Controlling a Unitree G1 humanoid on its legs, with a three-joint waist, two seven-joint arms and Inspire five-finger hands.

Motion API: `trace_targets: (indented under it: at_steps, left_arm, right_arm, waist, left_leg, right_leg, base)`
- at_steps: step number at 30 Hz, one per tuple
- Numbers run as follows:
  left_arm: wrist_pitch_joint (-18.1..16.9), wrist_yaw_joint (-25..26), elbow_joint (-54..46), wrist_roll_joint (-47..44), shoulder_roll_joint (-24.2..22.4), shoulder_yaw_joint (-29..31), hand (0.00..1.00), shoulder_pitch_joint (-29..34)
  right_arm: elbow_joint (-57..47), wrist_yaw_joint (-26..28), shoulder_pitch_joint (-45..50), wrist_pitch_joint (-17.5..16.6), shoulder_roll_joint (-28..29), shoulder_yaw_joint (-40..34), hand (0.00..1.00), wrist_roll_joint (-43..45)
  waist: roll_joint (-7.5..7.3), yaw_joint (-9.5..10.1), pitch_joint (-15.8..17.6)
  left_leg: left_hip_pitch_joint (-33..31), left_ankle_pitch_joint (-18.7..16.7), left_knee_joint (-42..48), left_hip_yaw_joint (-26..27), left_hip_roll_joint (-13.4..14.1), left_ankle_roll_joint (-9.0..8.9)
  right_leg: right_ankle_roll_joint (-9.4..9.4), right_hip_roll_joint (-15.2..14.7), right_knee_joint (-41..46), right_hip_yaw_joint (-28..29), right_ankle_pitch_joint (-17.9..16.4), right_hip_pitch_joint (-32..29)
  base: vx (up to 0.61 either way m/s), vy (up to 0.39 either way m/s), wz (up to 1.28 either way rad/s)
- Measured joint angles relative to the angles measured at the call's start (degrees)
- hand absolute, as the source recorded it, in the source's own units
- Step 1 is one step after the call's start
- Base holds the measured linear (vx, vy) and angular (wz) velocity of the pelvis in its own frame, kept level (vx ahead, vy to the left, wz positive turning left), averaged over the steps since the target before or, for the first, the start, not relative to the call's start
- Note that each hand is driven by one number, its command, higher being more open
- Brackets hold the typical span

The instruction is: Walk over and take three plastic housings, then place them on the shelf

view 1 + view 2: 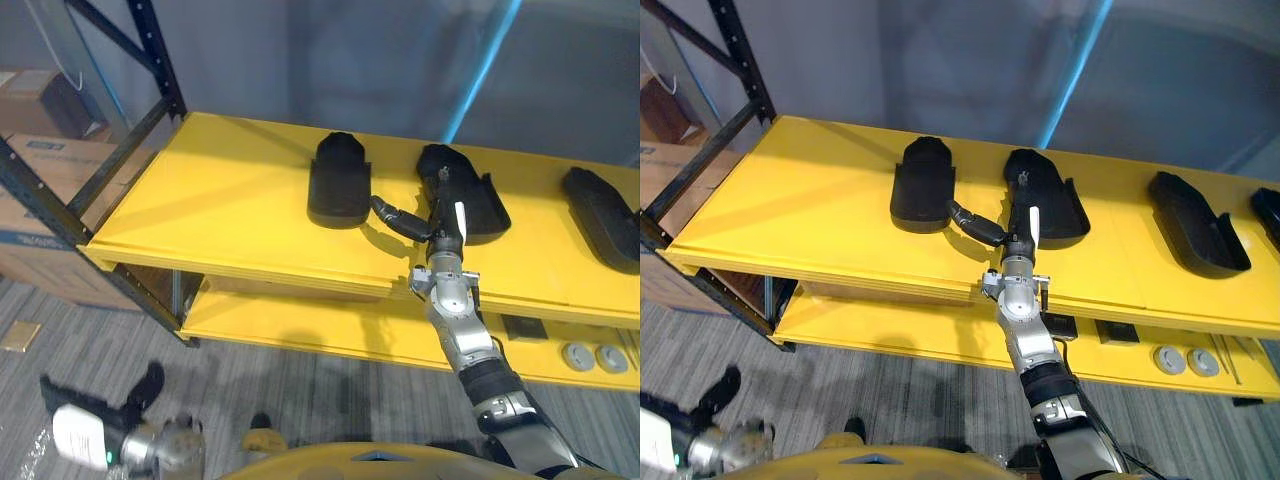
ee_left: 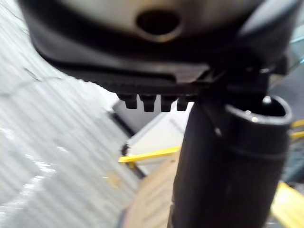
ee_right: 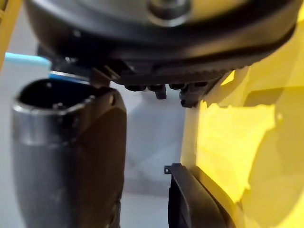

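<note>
Your left hand (image 1: pixel 95 425) hangs low over the grey carpet (image 1: pixel 100 330), well short of the shelf and far to the left of the right hand. Its fingers are straight and loosely spread, and it holds nothing. Beyond it, past the dark upright frame (image 1: pixel 150 40), cardboard boxes (image 1: pixel 50 170) are stacked at the left end of the rack.

The yellow shelf (image 1: pixel 220 200) carries the black plastic housings in a row. The left housing (image 1: pixel 340 180) lies just to the left of your right hand, and the hand's thumb (image 1: pixel 395 215) points toward its near corner without reaching it.

Your right hand (image 1: pixel 443 232) reaches over the shelf's front edge. It lies spread, with the thumb splayed wide to the left and the fingers straight, their tips above the middle housing (image 1: pixel 478 195), well past its near end. Nothing is pinched. That housing sits flat on the shelf beneath the fingers.

The right housing (image 1: pixel 603 215) lies well to the right of the hand, clear of the middle one. In the right eye view the edge of a fourth housing (image 1: pixel 1270 212) shows further right still.

Below and to the right of your wrist, the lower shelf board (image 1: pixel 300 325) holds a dark flat block (image 1: pixel 525 328) and two round grey discs (image 1: pixel 578 355) side by side.
</note>
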Motion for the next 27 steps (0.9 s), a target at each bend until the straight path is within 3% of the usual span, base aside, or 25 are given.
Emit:
trace_targets:
  at_steps: [3, 8, 15, 24, 27]
  left_arm:
    - [0.29, -4.09, 2.56, -0.66, -0.41, 0.59, 1.0, 1.91]
    - [1.46, -10.98, 3.98, -0.72, -0.18, -0.22, 1.0, 1.95]
    - [2.8, -23.71, 10.63, -7.55, 0.12, -3.67, 1.0, 0.99]
    - [2.71, -30.55, 12.53, -12.73, 1.04, -7.25, 1.0, -0.43]
    - [4.17, -34.22, 13.42, -14.45, 1.49, -7.31, 1.0, -0.61]
  right_arm:
    - [2.14, 0.58, -0.25, 0.01, 0.95, 0.23, 1.0, -0.31]
    - [2.69, 0.87, -0.81, -0.32, 1.21, 0.25, 1.0, -2.39]
    - [2.6, 3.02, -2.12, -0.29, 1.21, 0.24, 1.0, -2.25]
    - [1.82, 7.74, -3.18, -1.57, 1.08, 0.05, 1.0, -1.11]
    - [0.84, 9.53, -3.18, -1.61, 1.01, 0.06, 1.0, 0.53]
  waist:
    - [0.03, 1.07, 0.12]
    - [1.76, 0.74, 1.25]
    - [1.56, -0.1, 1.84]
    - [2.73, -1.12, 3.55]
    - [2.81, -1.91, 3.6]
  left_leg:
    - [0.0, 0.37, -0.51, -0.59, -0.54, 0.23]
    - [-0.04, 0.82, -1.14, -0.56, -1.25, 0.67]
    - [0.01, 0.82, -1.67, 0.02, -1.35, 0.67]
    - [0.02, 0.75, -1.8, 0.19, -1.35, 0.6]
    - [0.06, 0.74, -1.9, 0.36, -1.35, 0.59]
  right_leg:
    - [0.29, -0.48, 0.21, -0.57, -0.16, 0.03]
    - [0.61, -1.27, 1.08, -0.25, -0.14, -0.89]
    - [0.67, -1.3, 1.12, 0.63, -0.1, -1.65]
    - [0.73, -1.28, 1.1, 0.85, -0.16, -1.83]
    - [0.74, -1.27, 1.1, 1.05, -0.17, -1.91]
  base:
    - [0.0, 0.025, 0.11]
    - [-0.01, 0.035, -0.01]
    - [0.01, 0.003, -0.06]
    - [0.0, 0.0, 0.0]
    - [0.0, 0.001, -0.01]
